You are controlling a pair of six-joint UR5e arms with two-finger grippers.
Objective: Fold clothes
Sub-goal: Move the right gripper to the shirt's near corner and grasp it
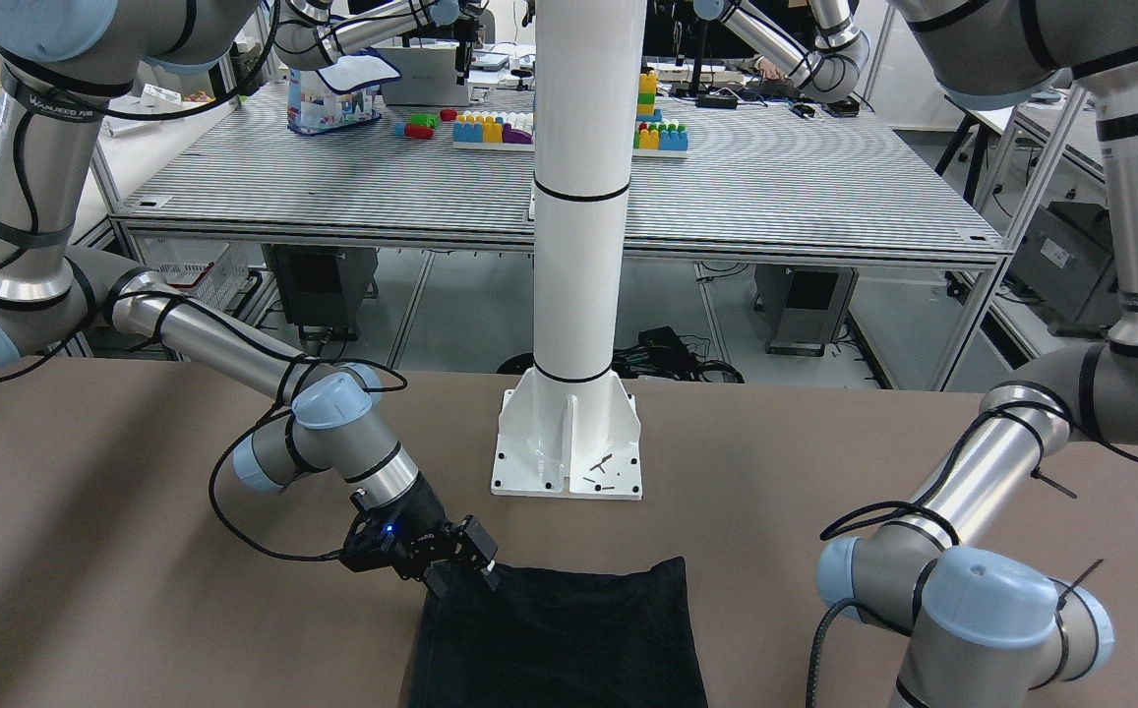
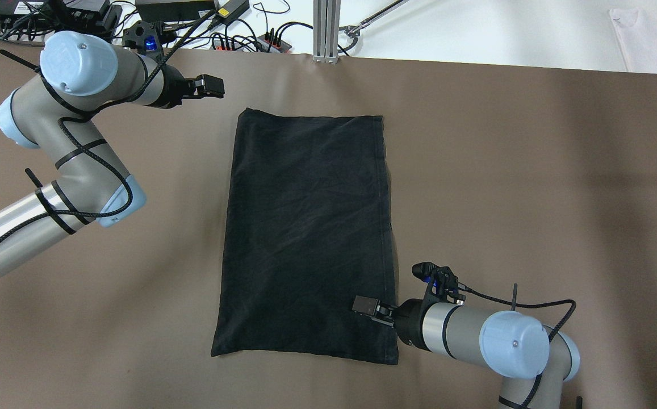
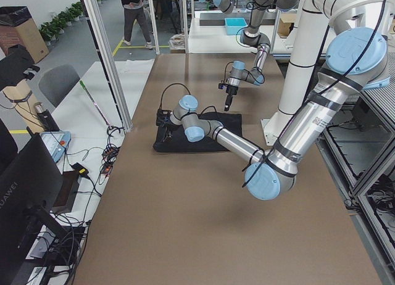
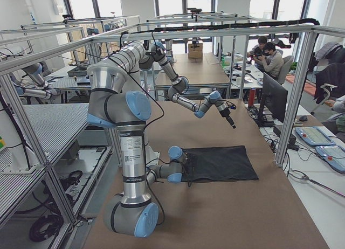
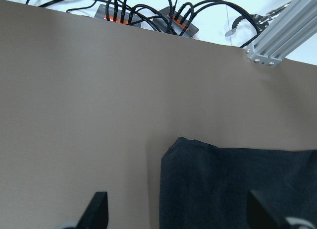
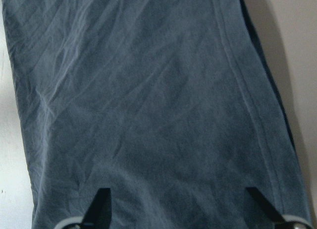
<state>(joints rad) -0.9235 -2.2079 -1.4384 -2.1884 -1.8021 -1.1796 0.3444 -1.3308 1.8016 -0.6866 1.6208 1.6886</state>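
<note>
The clothes (image 2: 305,227) are one black rectangular piece lying flat on the brown table (image 2: 532,170), long side running away from the robot. My left gripper (image 2: 210,86) hangs open just outside the far-left corner; in its wrist view that corner (image 5: 198,174) lies between the spread fingers (image 5: 99,209). At the near-right corner my right gripper (image 2: 367,307) is open, low over the fabric. Its wrist view shows the creased cloth (image 6: 158,115) filling the space between the fingers (image 6: 99,204). Across the table the right gripper (image 1: 465,568) is over the clothes, inward of that corner.
A white pole with a bolted base (image 1: 569,442) stands at the robot's side of the table. Cables and power strips (image 2: 249,40) and an aluminium post (image 2: 326,28) line the far edge. People sit at desks (image 4: 269,49) beyond the frame.
</note>
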